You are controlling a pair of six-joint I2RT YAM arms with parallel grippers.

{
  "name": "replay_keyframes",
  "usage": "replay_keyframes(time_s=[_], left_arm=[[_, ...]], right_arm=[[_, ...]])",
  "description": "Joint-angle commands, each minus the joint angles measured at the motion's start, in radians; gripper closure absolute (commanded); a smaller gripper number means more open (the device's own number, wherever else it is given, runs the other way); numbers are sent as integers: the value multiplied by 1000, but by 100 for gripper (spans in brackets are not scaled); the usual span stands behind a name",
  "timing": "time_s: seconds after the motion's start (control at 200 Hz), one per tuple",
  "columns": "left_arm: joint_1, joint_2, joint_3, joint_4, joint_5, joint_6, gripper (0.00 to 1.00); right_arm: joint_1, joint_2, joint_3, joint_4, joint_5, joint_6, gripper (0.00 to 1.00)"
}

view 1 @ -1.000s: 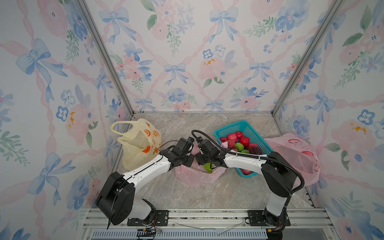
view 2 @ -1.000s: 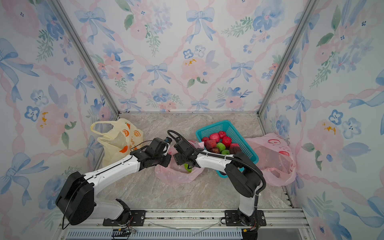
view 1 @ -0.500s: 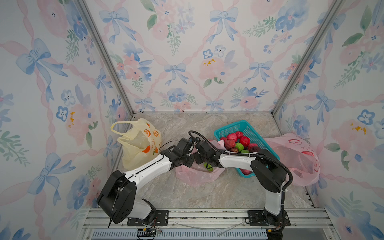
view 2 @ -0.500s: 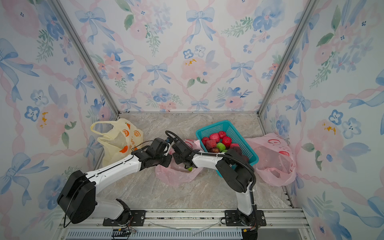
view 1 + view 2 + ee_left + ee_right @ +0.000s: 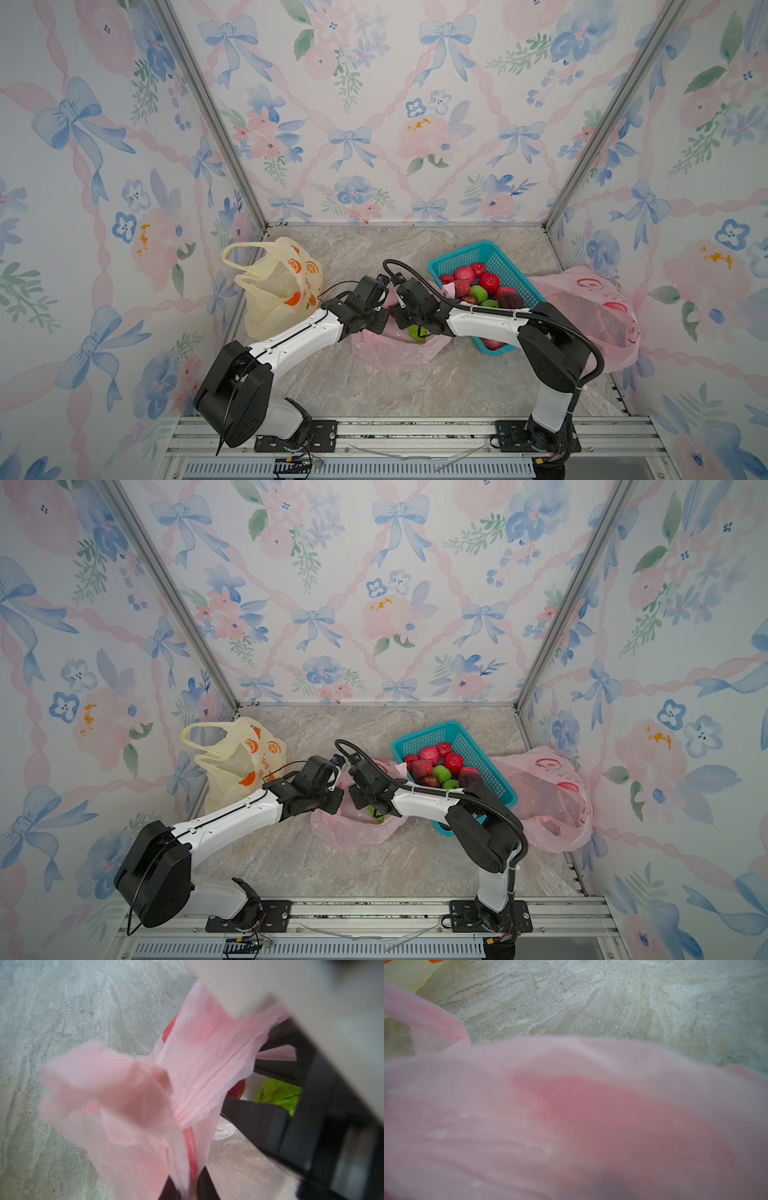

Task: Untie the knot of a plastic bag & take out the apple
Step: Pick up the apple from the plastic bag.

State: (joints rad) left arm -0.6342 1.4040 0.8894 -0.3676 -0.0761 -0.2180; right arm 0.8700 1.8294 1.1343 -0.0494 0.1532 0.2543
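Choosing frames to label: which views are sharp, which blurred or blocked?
Both top views: sharp, the centre pink bag and basket crisp. Left wrist view: the bag's near folds blurred, the table sharper. Right wrist view: blurred pink plastic fills most of it; only the table behind is clear.

I could read no word or number anywhere. The cream bag (image 5: 272, 291), well left of the basket (image 5: 496, 254), bore orange-slice prints and tiny marks; the large pink bag (image 5: 590, 309) just right of it and the plastic bag (image 5: 207, 1053) bore red prints, all illegible.
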Motion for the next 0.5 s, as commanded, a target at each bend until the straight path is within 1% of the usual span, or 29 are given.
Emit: replay_keyframes(time_s=[0.0,0.225,0.275,0.365,0.495], left_arm=[[9,-8,12,-2,-21,-3,86],[21,-15,11,-3,-37,-14,85],[20,-16,11,-2,-40,-14,85],[19,-20,11,-2,-42,-14,85],[21,-23,18,-2,-43,-14,85]], right_arm=[[-12,-76,-43,-53,-87,-13,64],[-17,-147,-44,-192,-175,-31,64],[-17,-169,-58,-183,-199,-36,64],[-21,-266,-83,-130,-258,-38,62],[-61,-346,-73,-110,-316,-10,62]])
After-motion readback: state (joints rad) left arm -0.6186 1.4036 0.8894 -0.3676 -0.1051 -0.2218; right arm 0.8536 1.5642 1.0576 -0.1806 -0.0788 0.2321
